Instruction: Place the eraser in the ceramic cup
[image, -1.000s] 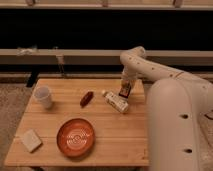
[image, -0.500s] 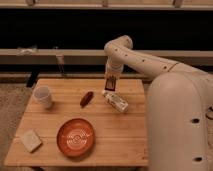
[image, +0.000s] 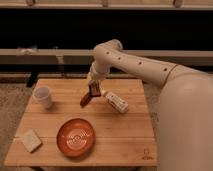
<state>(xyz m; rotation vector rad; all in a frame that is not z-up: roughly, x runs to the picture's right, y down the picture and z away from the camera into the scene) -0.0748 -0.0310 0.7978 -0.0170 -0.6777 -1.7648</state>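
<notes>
**Clerk:** Item one, the gripper (image: 93, 90)?

**Keeper:** Dark, pointing down over the rear middle of the wooden table (image: 125, 130). Its fingers are pressed together. The white arm (image: 130, 62) reaches to it from the right.

**Clerk:** Nearest items?

**Keeper:** One small dark red object (image: 85, 100) lies on the table just below and left of the gripper; contact between them cannot be told. One white bottle (image: 117, 102) lies on its side at a slant, just right of the gripper.

**Clerk:** The ceramic cup (image: 43, 96)?

**Keeper:** Small, white, upright. It stands near the table's left edge, well apart from the gripper.

**Clerk:** The eraser (image: 31, 140)?

**Keeper:** A pale rectangular block lying flat at the front left corner of the table. It is outside the cup, nearer the front than the cup, and well apart from the gripper.

**Clerk:** Remaining stock?

**Keeper:** One wide orange-red bowl (image: 75, 137) stands at the front middle of the table, to the right of the eraser.
</notes>
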